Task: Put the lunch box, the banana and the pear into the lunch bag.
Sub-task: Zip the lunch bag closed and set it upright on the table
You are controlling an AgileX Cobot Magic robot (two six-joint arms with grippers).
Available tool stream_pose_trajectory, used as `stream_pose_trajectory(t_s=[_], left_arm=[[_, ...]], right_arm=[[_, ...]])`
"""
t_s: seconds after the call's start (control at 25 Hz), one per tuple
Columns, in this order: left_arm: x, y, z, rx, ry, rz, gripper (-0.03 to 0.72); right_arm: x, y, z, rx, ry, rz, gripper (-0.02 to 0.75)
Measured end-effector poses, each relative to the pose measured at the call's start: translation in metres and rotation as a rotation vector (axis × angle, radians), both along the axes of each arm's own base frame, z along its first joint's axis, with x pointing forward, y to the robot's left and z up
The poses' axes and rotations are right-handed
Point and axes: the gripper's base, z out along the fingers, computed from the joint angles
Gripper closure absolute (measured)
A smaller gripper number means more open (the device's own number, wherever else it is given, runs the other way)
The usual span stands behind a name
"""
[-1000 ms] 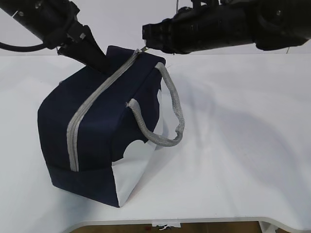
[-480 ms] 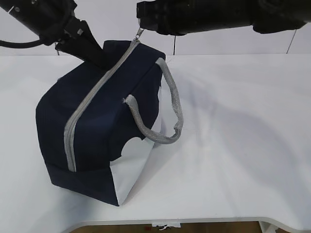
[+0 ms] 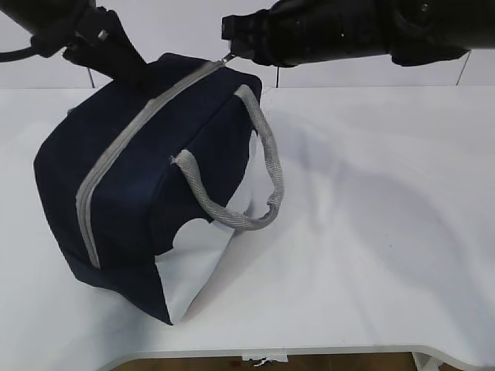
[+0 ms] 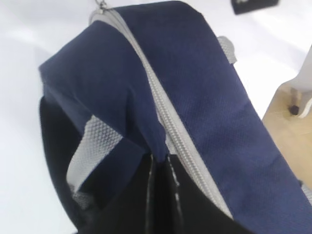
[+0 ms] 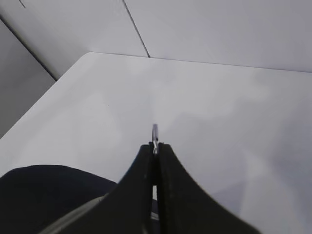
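Bag [image 3: 147, 185] tilted, long axis toward far ring pull [image 5: 155, 132], pinched by right pincer [image 5: 155, 147]; left pincer [image 4: 161, 163] clamps fabric.

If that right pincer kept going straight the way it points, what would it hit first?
Probably nothing nearby: the right pincer, shut on the small metal ring pull, points over the bare white table; depth is unclear.

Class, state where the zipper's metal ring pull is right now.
In the exterior view, the ring pull sits at the lunch bag's top far end, pinched in the right gripper.
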Motion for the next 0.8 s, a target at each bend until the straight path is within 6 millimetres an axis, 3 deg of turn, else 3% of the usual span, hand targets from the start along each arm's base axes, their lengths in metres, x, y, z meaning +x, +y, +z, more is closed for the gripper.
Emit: stream_pose_trajectory(t_s=[0.32,0.8], left_arm=[[-0.005,0.002,0.009,0.000,-0.035,0.003,0.690],[-0.014,0.006,0.017,0.017,-0.041,-0.015,0.690]], right_arm=[[0.010,-0.024,-0.005,0.057,0.066,-0.019,0.748],[0.024,-0.023,-0.056,0.087,0.233,-0.011,0.748]])
